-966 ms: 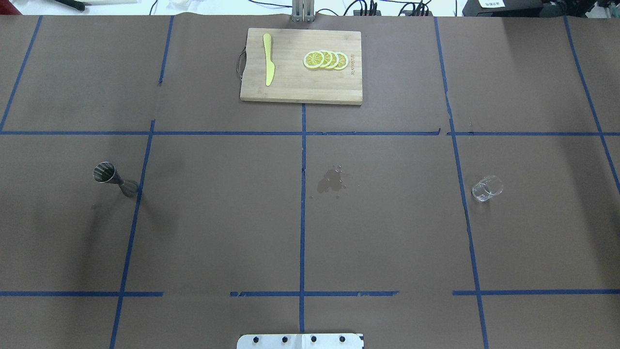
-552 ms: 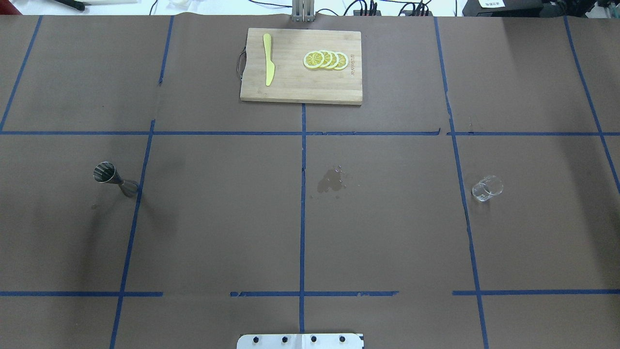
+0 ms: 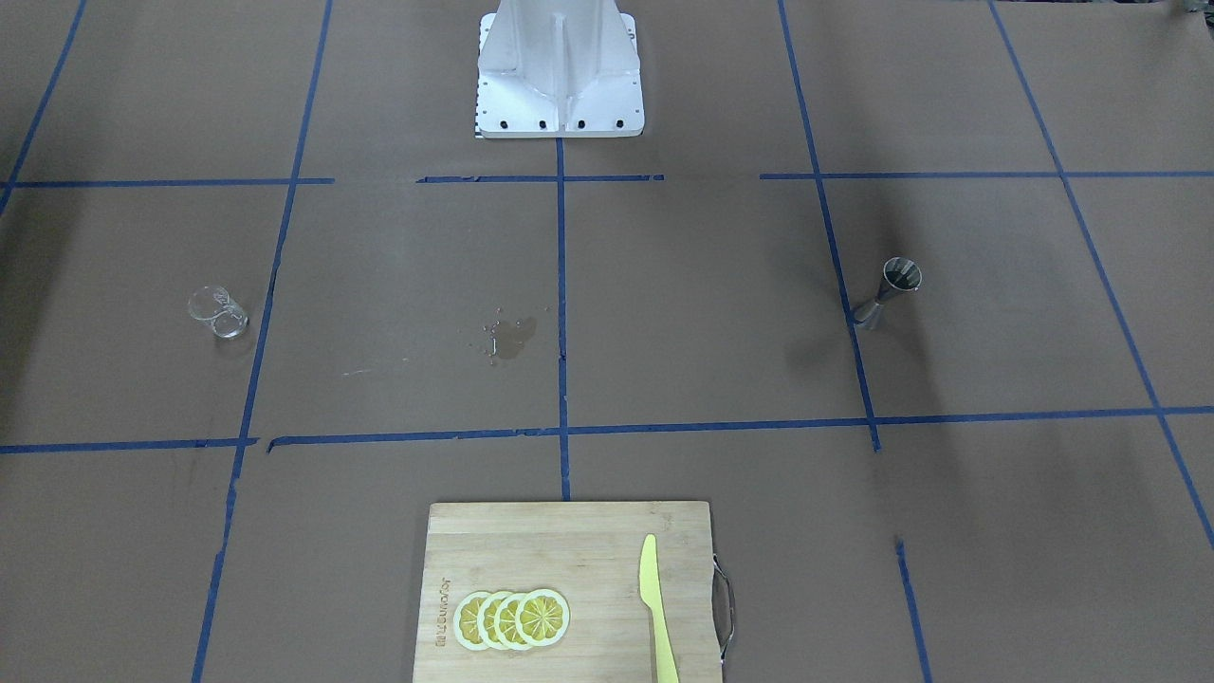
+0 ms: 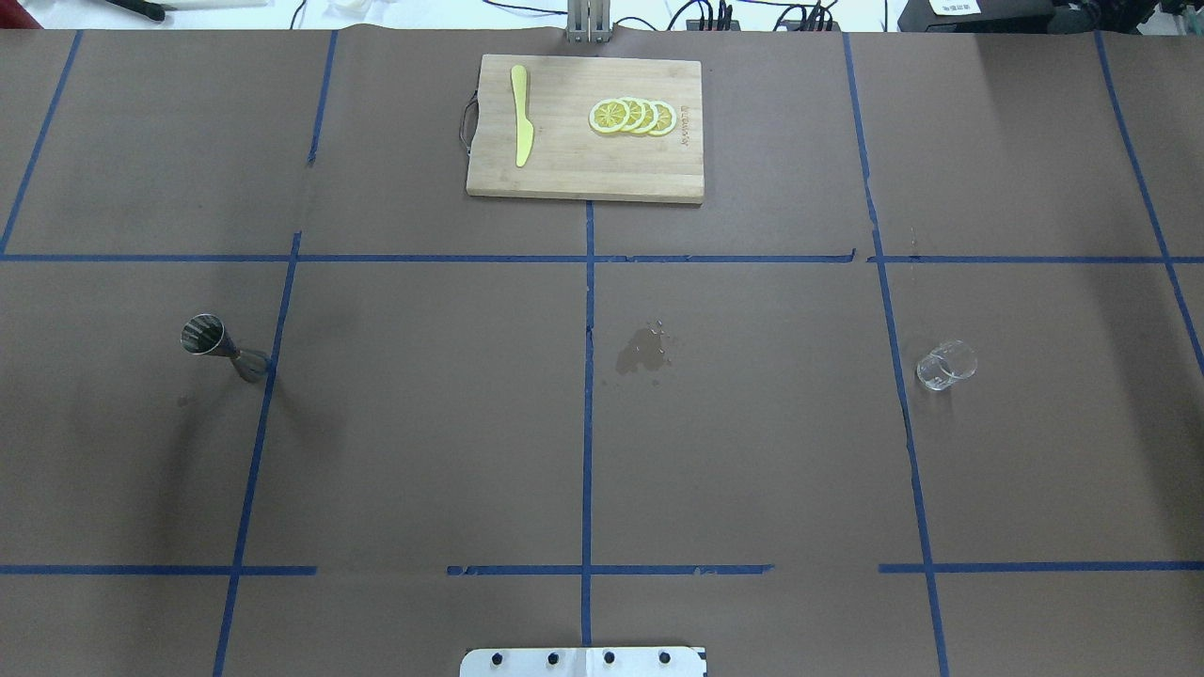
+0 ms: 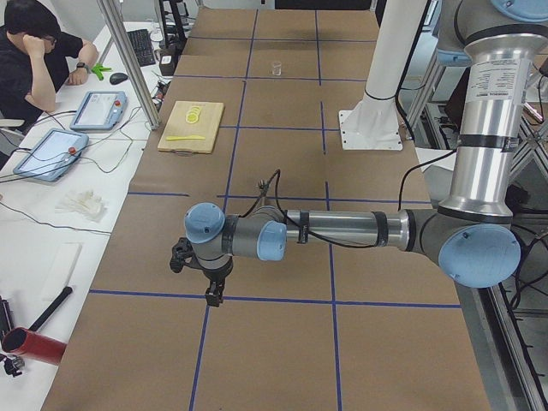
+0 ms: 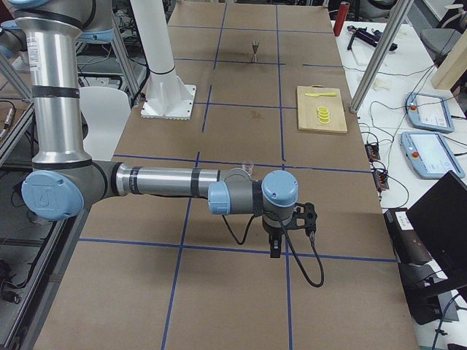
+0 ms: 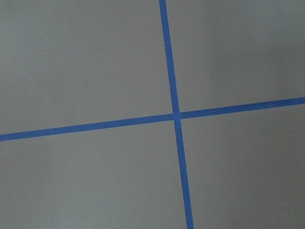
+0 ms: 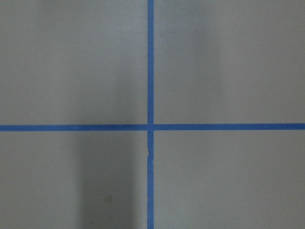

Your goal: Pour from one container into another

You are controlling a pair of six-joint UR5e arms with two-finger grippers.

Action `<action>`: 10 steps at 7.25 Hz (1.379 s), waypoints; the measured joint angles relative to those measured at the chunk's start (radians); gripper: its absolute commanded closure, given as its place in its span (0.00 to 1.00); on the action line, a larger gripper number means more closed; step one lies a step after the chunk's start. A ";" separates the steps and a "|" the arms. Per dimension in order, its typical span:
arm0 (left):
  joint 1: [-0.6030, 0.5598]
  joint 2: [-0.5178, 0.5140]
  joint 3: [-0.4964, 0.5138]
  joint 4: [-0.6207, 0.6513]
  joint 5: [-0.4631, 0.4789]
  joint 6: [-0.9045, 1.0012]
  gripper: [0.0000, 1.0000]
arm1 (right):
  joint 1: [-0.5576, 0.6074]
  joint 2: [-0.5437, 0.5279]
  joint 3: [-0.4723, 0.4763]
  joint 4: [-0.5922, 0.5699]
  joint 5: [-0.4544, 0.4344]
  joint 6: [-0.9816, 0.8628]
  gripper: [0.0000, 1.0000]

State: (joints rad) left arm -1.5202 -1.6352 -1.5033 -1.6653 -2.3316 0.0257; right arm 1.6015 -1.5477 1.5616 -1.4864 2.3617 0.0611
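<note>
A rectangular bamboo cutting board (image 4: pixel 583 174) lies on the brown paper-covered worktop (image 4: pixel 423 442), carrying a flat yellow plastic knife (image 4: pixel 520 118) and overlapping lemon slices (image 4: pixel 632 117). A small wet stain (image 4: pixel 643 350) darkens the worktop's middle.

Looking from the robot's side, the base plate (image 4: pixel 583 662) sits at the near edge of the table (image 4: pixel 752 470), in the middle. The jigger (image 4: pixel 224 349) stands upright on the left, its foot at a tape line (image 4: pixel 252 451). The glass cup (image 4: pixel 946 366) stands well apart on the right, just right of another line. Between them, just right of the centre line, lies a small puddle (image 4: pixel 642 353). At the far edge, in the middle, lies a cutting board (image 4: pixel 583 169). On it a knife (image 4: pixel 520 115) lies to the left and lemon slices (image 4: pixel 632 117) overlap in a row to the right.
</note>
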 measured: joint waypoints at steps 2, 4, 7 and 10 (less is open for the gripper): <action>0.000 -0.002 -0.002 -0.005 0.000 -0.020 0.00 | 0.000 0.001 0.000 0.000 0.000 0.000 0.00; 0.000 -0.002 -0.003 -0.011 0.000 -0.029 0.00 | 0.000 0.003 0.000 0.000 -0.001 -0.001 0.00; 0.000 -0.002 -0.004 -0.013 0.000 -0.030 0.00 | 0.000 0.002 -0.002 0.000 -0.001 -0.001 0.00; 0.000 -0.001 -0.006 -0.014 0.000 -0.030 0.00 | 0.000 -0.001 -0.004 0.000 -0.001 -0.001 0.00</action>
State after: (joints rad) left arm -1.5202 -1.6361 -1.5088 -1.6795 -2.3317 -0.0046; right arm 1.6014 -1.5490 1.5580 -1.4864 2.3608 0.0598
